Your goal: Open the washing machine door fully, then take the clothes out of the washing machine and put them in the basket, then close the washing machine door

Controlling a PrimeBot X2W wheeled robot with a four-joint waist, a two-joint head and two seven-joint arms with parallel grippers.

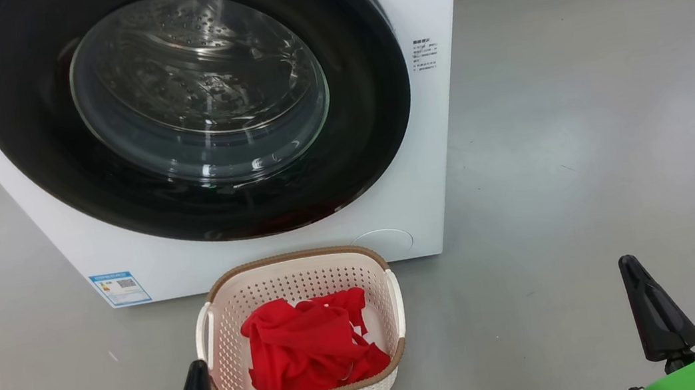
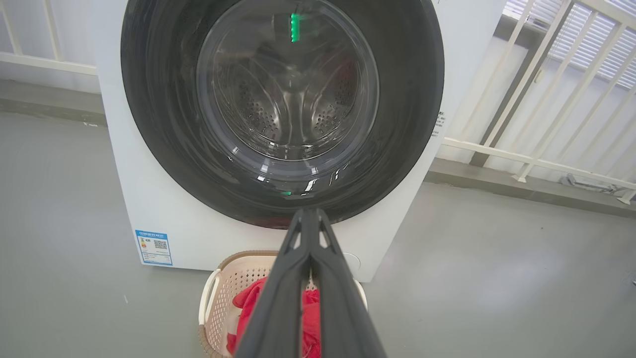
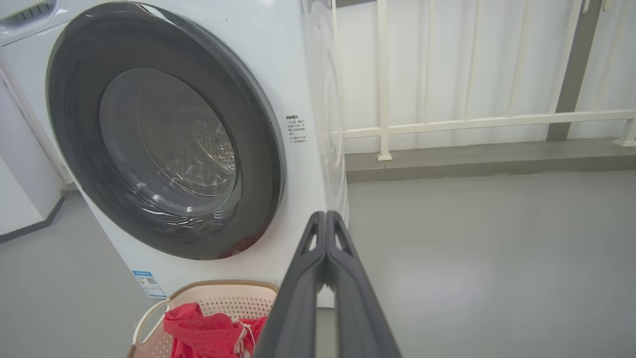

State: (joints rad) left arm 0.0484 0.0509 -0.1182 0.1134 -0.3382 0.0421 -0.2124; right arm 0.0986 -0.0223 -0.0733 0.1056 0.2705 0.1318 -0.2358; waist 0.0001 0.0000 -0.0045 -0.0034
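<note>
door point(image 1: 194, 101) is found shut behind basket point(image 1: 295, 255) | clothes point(image 1: 308, 351) inside basket | left tool point(image 2: 310, 215), right tool point(image 3: 325, 217) closed, empty | full closure to be verified

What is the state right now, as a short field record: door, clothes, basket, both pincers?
door: washing machine door looks shut against the washing machine
clothes: red clothes lie inside the basket
basket place: on the floor, just in front of the machine, below the door
left arm: left pincer shut, holding nothing, by the basket's near left corner
right arm: right pincer shut, holding nothing, over the floor to the basket's right
task: looks finished
</note>
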